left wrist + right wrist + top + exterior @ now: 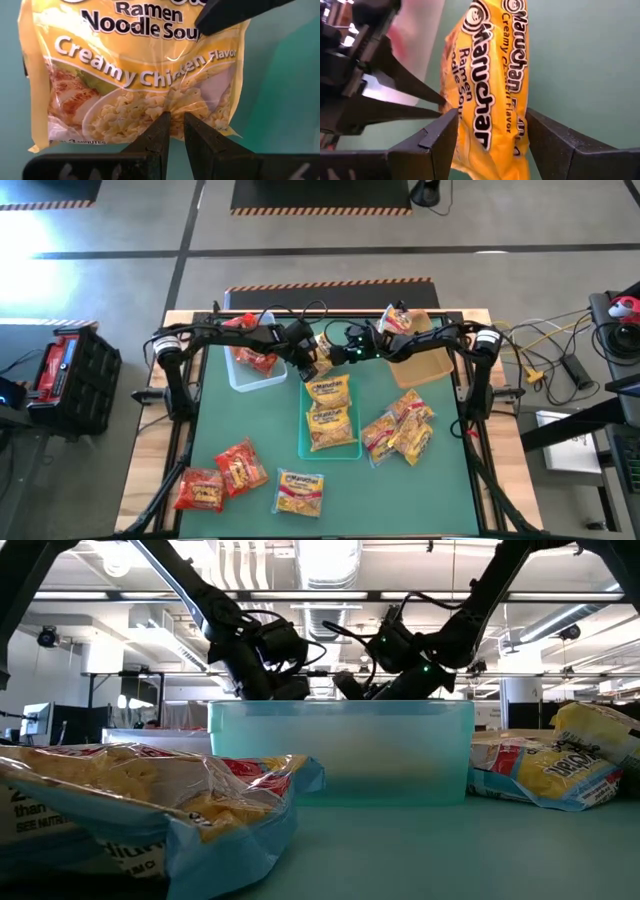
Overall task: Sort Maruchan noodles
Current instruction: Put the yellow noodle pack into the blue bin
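Observation:
A yellow Creamy Chicken Maruchan noodles packet (pixel 135 75) fills the left wrist view and also shows as the yellow packet (pixel 490 85) in the right wrist view. It is over the far end of the teal bin (pixel 352 450). My left gripper (pixel 312 366) is shut on it. My right gripper (pixel 338 352) is open, and its fingers stand on either side of the packet's brand-name end (pixel 492 140). I cannot tell whether they touch it. Two more yellow packets (pixel 328 412) lie flat in the teal bin. My left gripper pinches the packet's long edge (pixel 175 116), the one away from the brand name, between its two fingers, near the middle of that edge. The fingers slant down from the table's left. I cannot tell whether the packet's other long edge rests on anything.
A clear bin (pixel 240 375) at the far left holds red packets. A tan bin (pixel 432 360) at the far right holds one packet. Loose packets lie on the green mat: red ones (pixel 220 475) and a yellow one (pixel 300 492) near the front, and a pile (pixel 400 430) to the right.

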